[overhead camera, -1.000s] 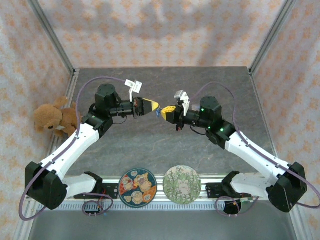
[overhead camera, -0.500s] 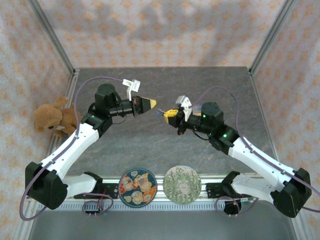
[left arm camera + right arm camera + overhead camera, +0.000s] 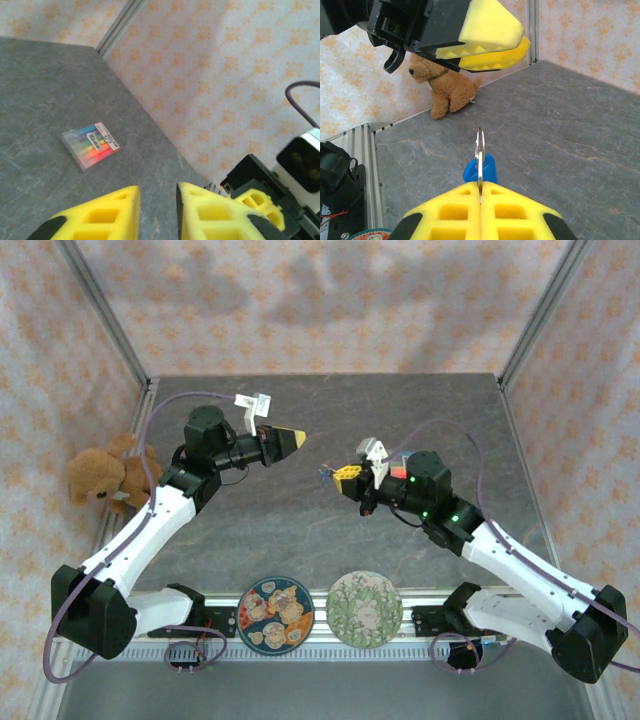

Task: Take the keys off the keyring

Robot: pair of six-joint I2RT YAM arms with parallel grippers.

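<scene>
My right gripper [image 3: 480, 186] is shut on a silver keyring [image 3: 479, 145], which stands edge-on straight out of the yellow pads. A blue-headed key [image 3: 481, 170] hangs on the ring just below it. From above, the right gripper [image 3: 338, 476] holds the ring [image 3: 325, 476] over the middle of the table. My left gripper [image 3: 298, 439] hovers up and to the left of it, apart from the ring. In the left wrist view the left gripper [image 3: 158, 192] shows a clear gap between its yellow fingers with nothing in it. The left gripper [image 3: 492, 42] also hangs above the ring in the right wrist view.
A brown toy dog [image 3: 105, 475] sits at the table's left edge. Two patterned plates [image 3: 276, 612] [image 3: 365, 608] lie at the near edge between the arm bases. A pack of coloured highlighters [image 3: 91, 146] lies on the grey table toward the right wall.
The two grippers were together at the ring; the left one has let go, opened and drawn back to the left. The right gripper has moved right and nearer with the keyring.
</scene>
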